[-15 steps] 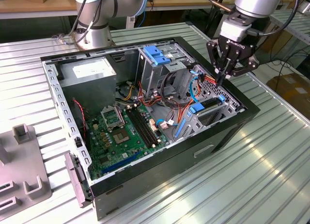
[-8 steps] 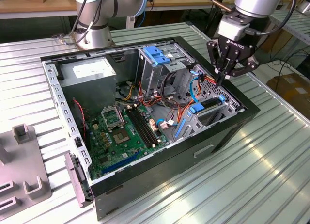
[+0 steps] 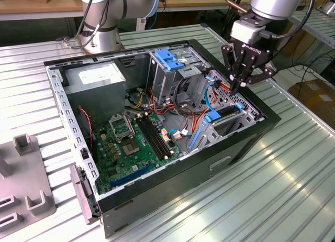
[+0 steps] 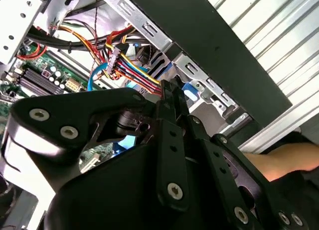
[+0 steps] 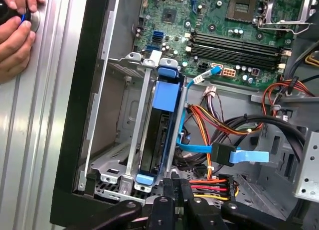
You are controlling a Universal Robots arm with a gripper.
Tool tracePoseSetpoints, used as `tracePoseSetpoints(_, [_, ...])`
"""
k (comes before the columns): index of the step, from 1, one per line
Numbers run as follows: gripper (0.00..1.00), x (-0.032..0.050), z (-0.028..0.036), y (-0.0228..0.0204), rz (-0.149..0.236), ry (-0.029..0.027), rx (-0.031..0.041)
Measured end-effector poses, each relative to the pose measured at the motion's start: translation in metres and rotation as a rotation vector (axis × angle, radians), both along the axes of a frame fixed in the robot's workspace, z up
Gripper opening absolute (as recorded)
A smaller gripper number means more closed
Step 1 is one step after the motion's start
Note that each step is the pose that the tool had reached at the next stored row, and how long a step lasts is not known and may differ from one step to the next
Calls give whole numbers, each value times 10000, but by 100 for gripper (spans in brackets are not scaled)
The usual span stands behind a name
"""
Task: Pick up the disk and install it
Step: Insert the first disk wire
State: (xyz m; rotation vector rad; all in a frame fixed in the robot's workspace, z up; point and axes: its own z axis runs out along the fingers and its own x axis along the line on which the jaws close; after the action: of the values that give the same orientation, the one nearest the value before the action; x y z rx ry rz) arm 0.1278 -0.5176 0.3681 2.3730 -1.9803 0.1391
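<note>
Ribbed metal table [image 3: 293, 189] carried the open computer case [image 3: 172, 195]. My end effector [image 3: 242, 84], fingers closed on what looked like cables, hovered above the disk [image 5: 162, 125], apparently already seated in its bay at the case's three o'clock.

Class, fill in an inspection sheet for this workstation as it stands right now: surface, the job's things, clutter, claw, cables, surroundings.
Surface: ribbed metal table bearing an open computer case.
Job's things: the disk in its light-blue bracket stands on edge in the drive bay by the case wall.
Clutter: grey fixture on the table at the exterior view's left.
Claw: claw just above the drive bay; its fingers look closed on some cables.
Cables: blue, red, yellow and orange wires run loose beside the bay.
Surroundings: a person's hands rest on the table outside the case; second arm base behind.
</note>
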Motion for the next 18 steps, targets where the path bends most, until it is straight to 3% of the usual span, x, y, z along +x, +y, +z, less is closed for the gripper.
tracePoseSetpoints(5, [16, 0, -11, -2, -828, 0, -10])
tracePoseSetpoints(9, [16, 0, -15, -16, -1034, 5, 29])
tracePoseSetpoints(12, [16, 0, -18, -40, -1080, 19, 291])
tracePoseSetpoints(18, [16, -2, -25, -78, -1152, 19, 316])
